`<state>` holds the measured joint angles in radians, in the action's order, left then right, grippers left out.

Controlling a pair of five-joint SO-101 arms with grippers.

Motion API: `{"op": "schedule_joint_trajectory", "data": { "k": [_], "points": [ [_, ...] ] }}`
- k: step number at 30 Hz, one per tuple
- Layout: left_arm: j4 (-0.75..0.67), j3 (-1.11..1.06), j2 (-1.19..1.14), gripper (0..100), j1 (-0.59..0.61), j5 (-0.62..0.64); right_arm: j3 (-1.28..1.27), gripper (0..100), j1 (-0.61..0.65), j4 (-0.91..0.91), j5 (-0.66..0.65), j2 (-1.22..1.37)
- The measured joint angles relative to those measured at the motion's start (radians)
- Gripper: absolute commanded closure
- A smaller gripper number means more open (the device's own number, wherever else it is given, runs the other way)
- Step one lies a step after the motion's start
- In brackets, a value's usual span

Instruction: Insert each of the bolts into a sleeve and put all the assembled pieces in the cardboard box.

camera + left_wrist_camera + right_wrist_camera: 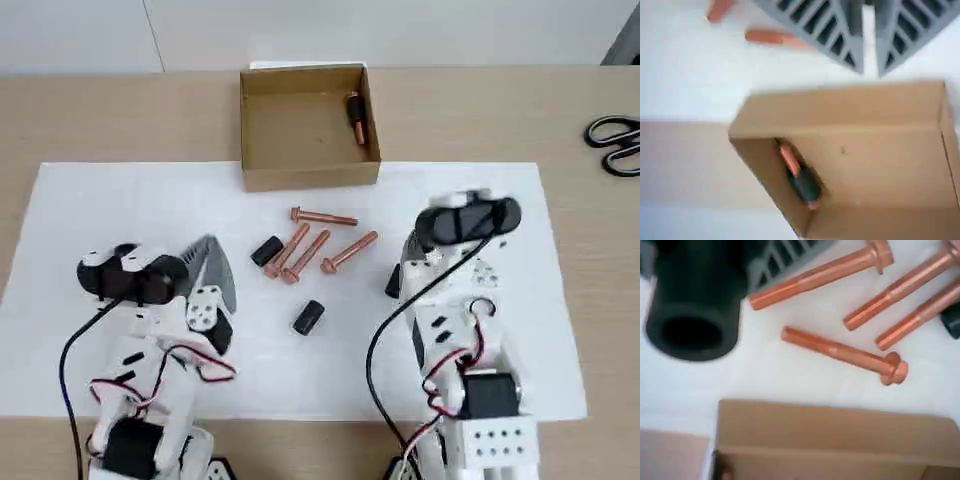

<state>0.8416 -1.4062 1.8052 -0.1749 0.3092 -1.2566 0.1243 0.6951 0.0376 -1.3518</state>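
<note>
Several copper bolts (pixel 323 217) lie loose on the white paper in front of the cardboard box (pixel 310 176). Two black sleeves (pixel 266 250) (pixel 308 317) lie among them. Inside the box, against its right wall, rests one bolt in a sleeve (pixel 355 117), also in the left wrist view (pixel 800 177). My right gripper (pixel 397 277) is shut on a third black sleeve (pixel 692 315), held low just right of the bolts (pixel 845 354). My left gripper (pixel 213 262) (pixel 870 70) stands left of the bolts, slightly open and holding nothing, pointed toward the box (pixel 840 107).
Black scissors (pixel 615 143) lie at the table's far right edge. The white paper (pixel 100 200) covers the work area, with bare room on its left and right sides. Bare wood shows beside the box.
</note>
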Motion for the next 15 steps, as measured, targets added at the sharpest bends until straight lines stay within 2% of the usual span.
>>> {"op": "schedule_joint_trajectory", "data": {
  "k": [3,6,10,15],
  "points": [
    [0.109,0.054,0.000,99,-0.012,-0.052,-0.068,99.5,-0.037,-0.029,-0.034,-0.075],
    [0.157,0.083,0.000,99,-0.012,-0.098,-0.124,99.5,-0.095,-0.034,-0.043,-0.133],
    [0.175,0.121,-0.029,99,-0.054,-0.126,-0.192,99.5,-0.193,-0.048,-0.043,-0.215],
    [0.176,0.239,-0.235,99,-0.123,-0.133,-0.287,99.5,-0.272,-0.049,-0.043,-0.350]
  ]
}}
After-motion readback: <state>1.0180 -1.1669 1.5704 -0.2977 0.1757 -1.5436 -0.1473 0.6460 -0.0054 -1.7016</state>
